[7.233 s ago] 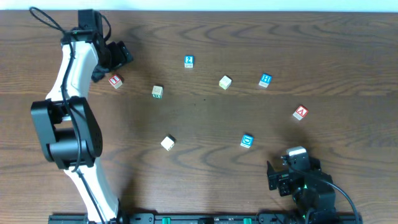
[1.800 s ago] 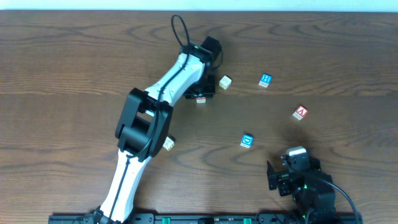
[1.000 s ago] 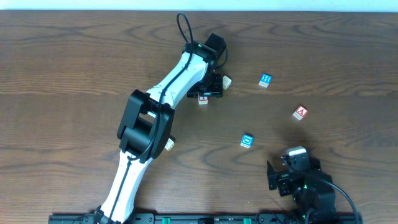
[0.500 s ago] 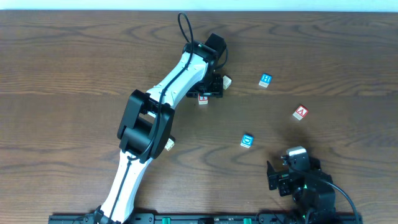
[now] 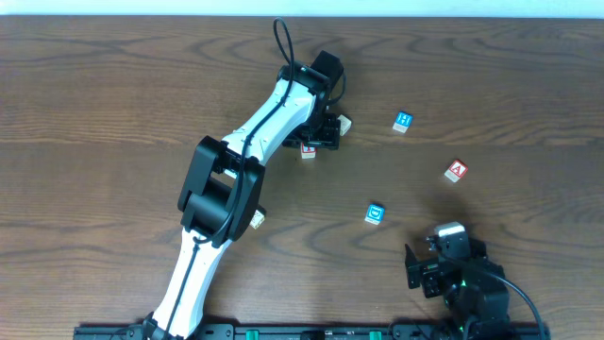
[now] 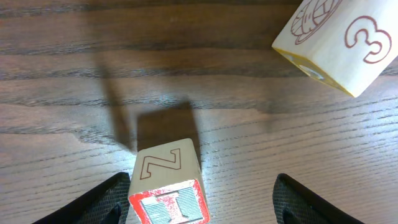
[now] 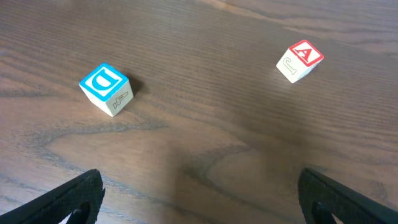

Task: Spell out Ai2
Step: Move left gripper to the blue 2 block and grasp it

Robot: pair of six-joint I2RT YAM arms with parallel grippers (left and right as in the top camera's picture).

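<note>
The red-faced I block (image 6: 168,198) stands on the table between my left gripper's (image 6: 210,208) open fingers, close to the left finger and well apart from the right one. In the overhead view this gripper (image 5: 322,132) is at the table's upper middle with the I block (image 5: 307,149) just below it. The red A block (image 5: 457,171) lies at the right and also shows in the right wrist view (image 7: 300,60). The blue 2 block is hidden. My right gripper (image 5: 444,267) rests open and empty at the front right, and its wide-open fingers (image 7: 199,199) show in the right wrist view.
A cream block marked 3 (image 6: 339,43) lies just beyond the left gripper, also in the overhead view (image 5: 344,123). A blue H block (image 5: 403,121) is at the upper right. A blue D block (image 5: 376,213) sits ahead of the right gripper (image 7: 106,88). A cream block (image 5: 255,219) peeks from under the left arm.
The left arm swung from the far left to the upper middle, and the I block moved there with it. Over the last second almost nothing moved. The right arm stayed still.
</note>
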